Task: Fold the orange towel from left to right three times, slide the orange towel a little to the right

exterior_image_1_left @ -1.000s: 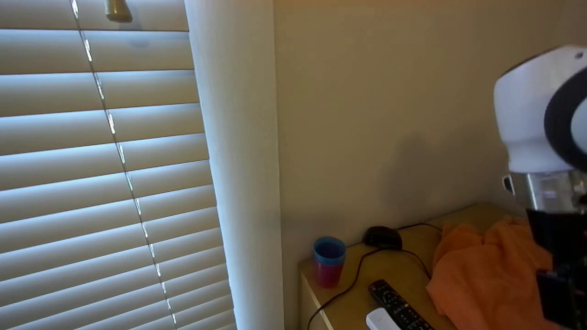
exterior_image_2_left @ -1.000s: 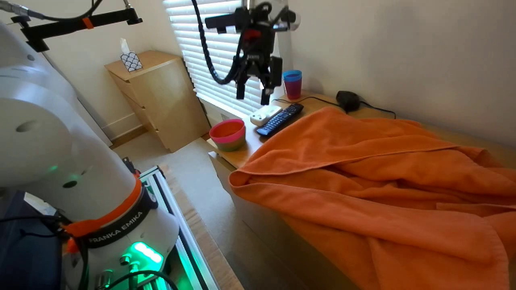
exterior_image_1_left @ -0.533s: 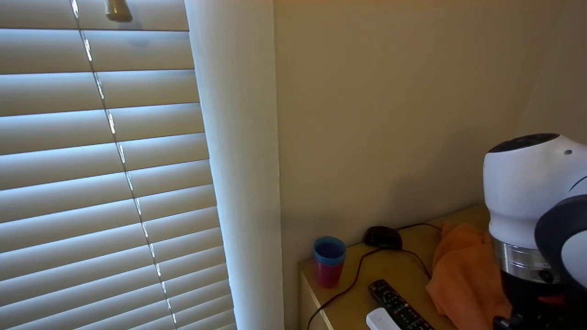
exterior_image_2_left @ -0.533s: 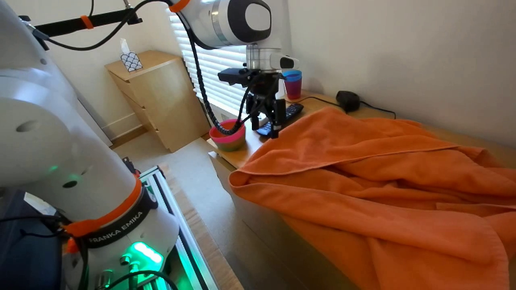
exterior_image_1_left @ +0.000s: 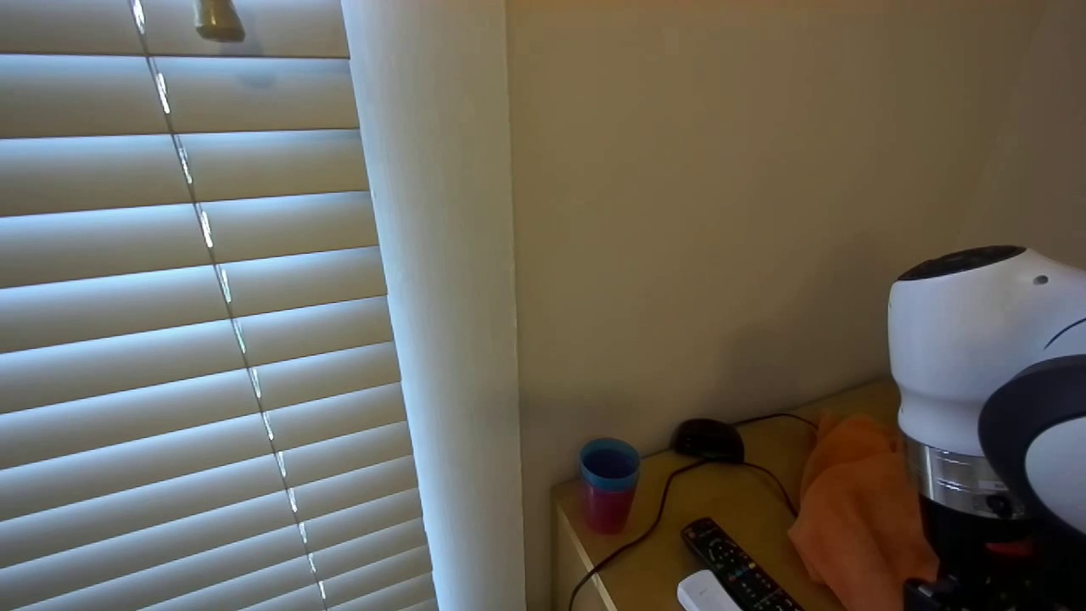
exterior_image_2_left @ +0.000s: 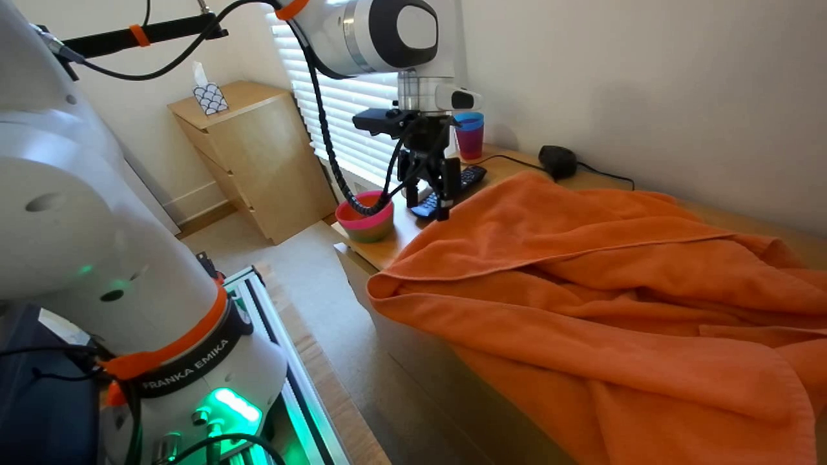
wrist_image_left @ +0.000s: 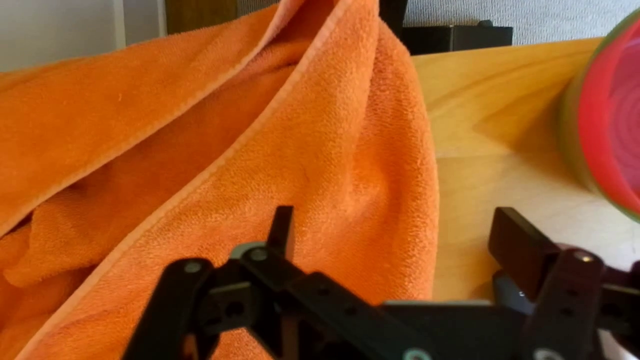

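One rumpled orange towel [exterior_image_2_left: 581, 290] covers much of one worktop [wrist_image_left: 465, 125] and drapes over its front edge. Beside it are one cup [exterior_image_1_left: 609, 501], blue above magenta; one bowl [exterior_image_2_left: 371, 223], pink above green; one black remote [exterior_image_1_left: 734, 560]; one white gadget [exterior_image_1_left: 706, 591]; and one corded black gadget [exterior_image_1_left: 708, 440]. Whether cup and bowl are nested stacks is unclear. One robot arm [exterior_image_2_left: 129, 226] reaches over, wrist upright, its gripper [wrist_image_left: 393, 217] pointing down with jaws spread wide: one over the towel, the other past its edge. On a separate drawer cabinet [exterior_image_2_left: 278, 168], one tissue box [exterior_image_2_left: 212, 99] holds a white tissue [exterior_image_2_left: 199, 74].
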`<action>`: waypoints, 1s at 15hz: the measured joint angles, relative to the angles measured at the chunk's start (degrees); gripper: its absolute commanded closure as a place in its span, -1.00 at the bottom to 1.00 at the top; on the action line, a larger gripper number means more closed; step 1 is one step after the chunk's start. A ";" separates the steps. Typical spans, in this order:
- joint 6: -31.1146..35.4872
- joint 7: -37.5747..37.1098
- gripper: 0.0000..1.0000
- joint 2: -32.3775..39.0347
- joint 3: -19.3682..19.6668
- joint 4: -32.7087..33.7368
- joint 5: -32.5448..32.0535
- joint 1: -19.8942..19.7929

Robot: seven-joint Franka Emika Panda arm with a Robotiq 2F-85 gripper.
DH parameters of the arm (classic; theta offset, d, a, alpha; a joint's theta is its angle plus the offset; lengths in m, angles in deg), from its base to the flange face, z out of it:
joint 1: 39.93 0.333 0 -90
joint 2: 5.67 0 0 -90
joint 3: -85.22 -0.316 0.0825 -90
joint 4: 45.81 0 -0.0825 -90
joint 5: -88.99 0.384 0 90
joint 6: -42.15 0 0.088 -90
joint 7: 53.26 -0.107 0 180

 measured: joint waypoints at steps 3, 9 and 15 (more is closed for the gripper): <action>2.34 -0.13 -1.00 0.40 0.00 0.42 -0.01 0.04; 11.10 -3.91 -0.48 6.11 0.91 2.12 -4.47 0.67; 12.33 -9.15 0.48 9.89 4.77 4.95 -8.59 1.79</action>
